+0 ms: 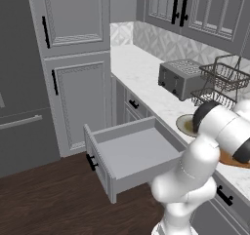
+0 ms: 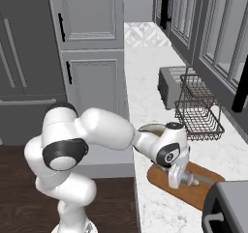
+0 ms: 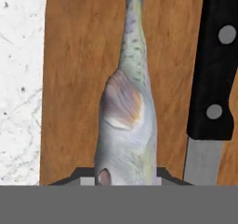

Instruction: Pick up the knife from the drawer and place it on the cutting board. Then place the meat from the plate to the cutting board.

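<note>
In the hand view the meat [image 3: 125,121], a pale grey tapered piece, runs up from between my finger tips, and my gripper [image 3: 122,177] is shut on its near end. Under it is the reddish-brown cutting board [image 3: 74,79]. The knife [image 3: 214,88] lies on the board just right of the meat, black handle up, blade towards me. From the right base view the gripper [image 2: 177,180] is low over the board [image 2: 162,181], with the knife [image 2: 209,180] beside it. The plate [image 1: 184,125] sits behind the wrist. The drawer [image 1: 132,153] stands pulled out, its inside bare.
A toaster [image 1: 179,78] and a wire rack [image 2: 198,113] stand on the marble counter [image 1: 139,68] beyond the plate. A dark appliance corner [image 2: 227,208] is at the counter's near end. The open drawer juts out over the wood floor.
</note>
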Controlling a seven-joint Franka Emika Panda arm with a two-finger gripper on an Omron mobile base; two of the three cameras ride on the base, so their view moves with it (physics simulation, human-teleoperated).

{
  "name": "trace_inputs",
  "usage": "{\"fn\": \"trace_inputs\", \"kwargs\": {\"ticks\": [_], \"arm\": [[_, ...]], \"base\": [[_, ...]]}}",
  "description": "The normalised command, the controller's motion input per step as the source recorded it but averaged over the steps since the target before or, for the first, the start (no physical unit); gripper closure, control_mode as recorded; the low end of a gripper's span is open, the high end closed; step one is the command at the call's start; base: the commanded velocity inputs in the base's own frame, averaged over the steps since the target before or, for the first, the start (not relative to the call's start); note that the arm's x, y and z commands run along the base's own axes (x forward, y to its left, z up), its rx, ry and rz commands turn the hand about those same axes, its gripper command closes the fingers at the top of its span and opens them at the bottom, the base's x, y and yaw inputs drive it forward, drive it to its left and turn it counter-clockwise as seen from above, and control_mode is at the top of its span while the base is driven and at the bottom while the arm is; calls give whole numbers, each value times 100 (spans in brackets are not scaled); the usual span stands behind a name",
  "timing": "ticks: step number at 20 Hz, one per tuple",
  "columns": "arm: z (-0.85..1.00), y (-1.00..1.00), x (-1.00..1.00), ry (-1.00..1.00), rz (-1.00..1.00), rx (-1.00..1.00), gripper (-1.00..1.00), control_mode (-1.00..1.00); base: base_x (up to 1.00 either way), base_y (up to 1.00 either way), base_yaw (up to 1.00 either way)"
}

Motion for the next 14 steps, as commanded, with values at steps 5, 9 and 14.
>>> {"fn": "trace_inputs", "kwargs": {"ticks": [5,9,14], "arm": [[0,-25,11,0,0,0,-100,-100],[5,-5,0,0,0,2,-100,-100],[59,7,-29,-14,0,1,-100,-100]], "base": [[0,0,0],[0,0,0],[0,0,0]]}}
